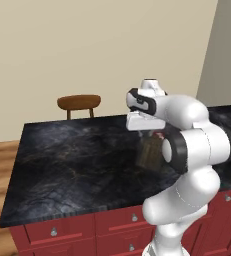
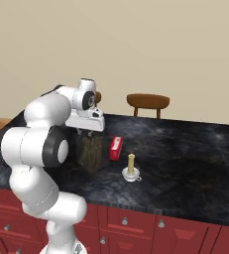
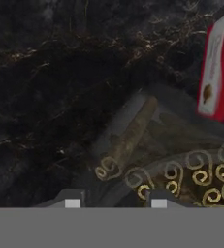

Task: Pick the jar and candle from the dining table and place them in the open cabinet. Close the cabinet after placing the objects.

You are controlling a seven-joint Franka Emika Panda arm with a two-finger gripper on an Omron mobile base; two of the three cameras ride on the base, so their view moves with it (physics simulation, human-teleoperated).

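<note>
1. The end effector [image 2: 89,133] is seen at the top of the jar [image 2: 91,153], hanging from the white arm over the black marbled table [image 1: 62,165]. In the hand view its two dark fingertips [image 3: 72,199] rise at 6 o'clock, with the jar's rim running between and beside them; whether the jaws are closed on the jar cannot be told.
2. The jar is shown upright on the table, packed with dark olive-brown sticks. In the hand view one stick [image 3: 128,138] lies slanted against the glass wall, and gold spiral stick ends are seen in the jar at 5 o'clock.
3. The small red box [image 2: 116,148] stands upright just beside the jar, at 3 o'clock of it in the right base view. In the hand view its white face with red edging appears at 2 o'clock; a small brown mark is printed on that face, and the lettering along it is too blurred to be read.
4. The candle [image 2: 131,164] stands upright in its white saucer holder [image 2: 132,175], at 4 o'clock of the red box and apart from it.
5. A brown wooden chair [image 1: 79,103] is seen beyond the table's far edge, at 12 o'clock.
6. Red drawer fronts [image 1: 57,232] with round silver knobs run below the table's near edge.
</note>
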